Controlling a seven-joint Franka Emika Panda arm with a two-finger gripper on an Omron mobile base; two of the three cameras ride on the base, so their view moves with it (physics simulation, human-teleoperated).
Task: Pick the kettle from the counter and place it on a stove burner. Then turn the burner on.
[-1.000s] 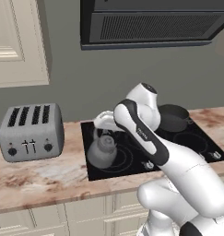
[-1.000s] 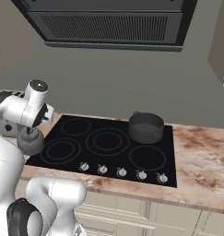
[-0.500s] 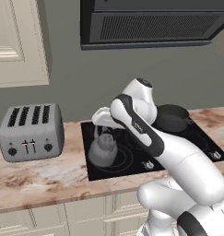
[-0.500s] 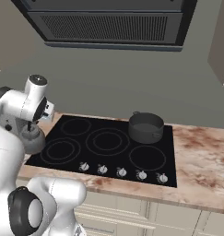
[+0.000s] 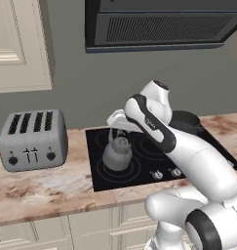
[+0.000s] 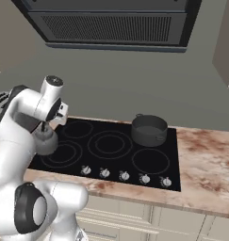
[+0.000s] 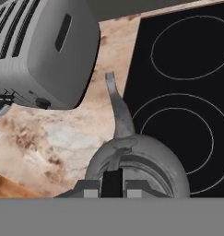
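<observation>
The small grey kettle [image 5: 117, 154] sits low over the front-left stove burner [image 5: 121, 172] of the black cooktop; I cannot tell whether it touches the glass. My gripper [image 5: 118, 133] reaches down from above, shut on its upright loop handle. In the right base view the kettle [image 6: 44, 142] is partly hidden behind my arm, beside the double-ringed burner [image 6: 64, 154]. The hand view has the kettle [image 7: 136, 163] right under my gripper [image 7: 112, 180], with its spout pointing away, the burner [image 7: 178, 133] to its right and the marbled counter [image 7: 62, 138] to its left.
A grey toaster [image 5: 32, 139] stands on the counter [image 5: 42, 190] left of the cooktop. A dark pot [image 6: 149, 129] sits on the back-right burner. Knobs [image 6: 125, 175] line the cooktop's front edge. A range hood [image 5: 159, 27] hangs overhead.
The gripper carried the kettle a little to the right, further over the front-left burner, and the arm's elbow shifted with it.
</observation>
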